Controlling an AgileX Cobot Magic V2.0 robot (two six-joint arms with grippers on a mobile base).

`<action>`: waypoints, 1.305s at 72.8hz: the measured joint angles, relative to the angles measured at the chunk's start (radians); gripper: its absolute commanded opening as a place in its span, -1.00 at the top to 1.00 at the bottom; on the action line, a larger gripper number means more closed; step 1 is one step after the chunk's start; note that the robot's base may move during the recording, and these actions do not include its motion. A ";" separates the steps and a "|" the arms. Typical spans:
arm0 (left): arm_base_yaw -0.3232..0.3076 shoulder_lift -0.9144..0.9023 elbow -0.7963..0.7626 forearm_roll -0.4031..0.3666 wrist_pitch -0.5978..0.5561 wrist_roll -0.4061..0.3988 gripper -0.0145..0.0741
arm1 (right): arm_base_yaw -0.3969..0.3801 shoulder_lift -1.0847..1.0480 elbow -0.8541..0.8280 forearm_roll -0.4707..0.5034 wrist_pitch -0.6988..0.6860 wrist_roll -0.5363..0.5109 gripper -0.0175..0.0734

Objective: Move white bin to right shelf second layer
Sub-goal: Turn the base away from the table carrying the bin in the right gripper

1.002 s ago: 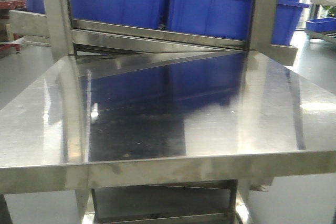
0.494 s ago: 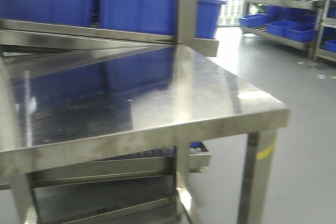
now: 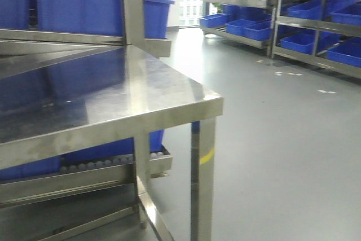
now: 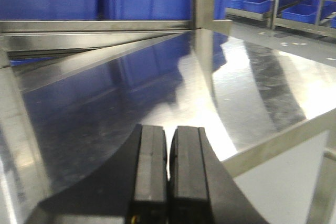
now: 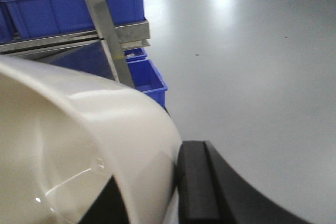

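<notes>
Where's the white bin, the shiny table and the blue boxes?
white bin [image 5: 105, 116], right wrist view, on its curved wall.
shiny table [image 3: 113, 83], front view, on its bare top.
blue boxes [image 3: 79, 9], front view, on one box's front side.

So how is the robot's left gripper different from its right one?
The left gripper is empty; the right gripper pinches the wall of the white bin. The left's fingers touch each other; the right's sit either side of that wall. Left hangs over the steel tabletop, right over grey floor. Both have black fingers.
</notes>
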 measured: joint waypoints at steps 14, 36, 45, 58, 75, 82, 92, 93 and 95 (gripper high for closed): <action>0.000 0.000 0.000 0.000 0.000 0.000 0.48 | 0.000 0.000 0.000 0.000 0.000 0.000 0.49; 0.000 0.000 0.000 0.000 0.000 0.000 0.48 | 0.000 0.000 0.000 0.000 0.000 0.000 0.49; 0.000 0.000 0.000 0.000 0.000 0.000 0.48 | 0.000 0.000 0.000 0.000 0.000 0.000 0.49; 0.000 0.000 0.000 0.000 0.000 0.000 0.48 | 0.000 0.000 0.000 0.000 0.000 0.000 0.49; 0.000 0.000 0.000 0.000 0.000 0.000 0.48 | 0.000 0.000 0.000 0.000 0.000 0.000 0.49; 0.000 0.000 0.000 0.000 0.000 0.000 0.48 | 0.000 0.000 0.000 0.000 0.000 0.000 0.49; 0.000 0.000 0.000 0.000 0.000 0.000 0.48 | 0.000 0.000 0.000 0.000 0.000 0.000 0.49; 0.000 0.000 0.000 0.000 0.000 0.000 0.48 | 0.000 0.000 0.000 0.000 0.000 0.000 0.49; 0.000 0.000 0.000 0.000 0.000 0.000 0.48 | 0.000 0.000 0.000 0.000 0.000 0.000 0.49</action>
